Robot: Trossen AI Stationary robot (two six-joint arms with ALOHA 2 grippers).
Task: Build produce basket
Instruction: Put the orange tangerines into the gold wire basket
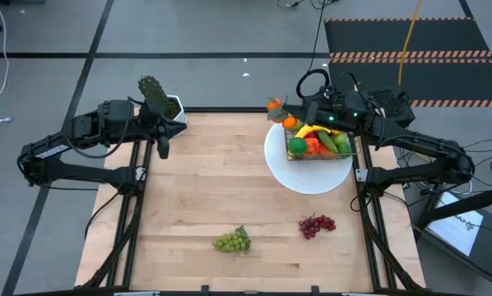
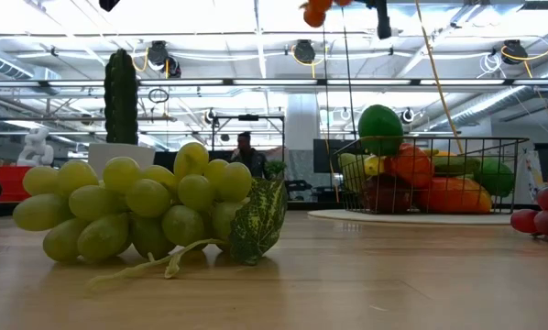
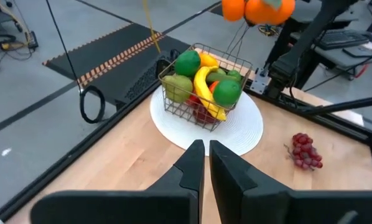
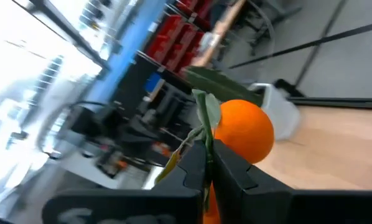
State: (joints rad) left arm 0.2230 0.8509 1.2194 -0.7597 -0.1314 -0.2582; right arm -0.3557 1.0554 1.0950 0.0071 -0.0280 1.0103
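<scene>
The wire basket (image 1: 318, 146) stands on a white round plate (image 1: 299, 179) at the table's far right. It holds a banana, limes, an orange and other toy produce, and also shows in the left wrist view (image 3: 201, 84) and the low view (image 2: 430, 174). My right gripper (image 1: 279, 108) is shut on a sprig of toy oranges (image 4: 242, 132), high up beside the basket's far left corner. My left gripper (image 3: 206, 155) is shut and empty over the table's far left (image 1: 162, 146). Green grapes (image 1: 232, 240) and purple grapes (image 1: 317, 224) lie near the front edge. My right gripper pinches the sprig's green leaves and stem (image 4: 206, 124) between its two fingers. One orange sits just past the fingertips, and another shows partly below them (image 4: 211, 208). The sprig is lifted clear of the table and basket, as the left wrist view (image 3: 257, 9) shows.
A green cactus in a white pot (image 1: 160, 99) stands at the far left corner, just beyond my left gripper. Bare wood lies between the two grape bunches and the plate. A person (image 2: 245, 151) shows far off in the room.
</scene>
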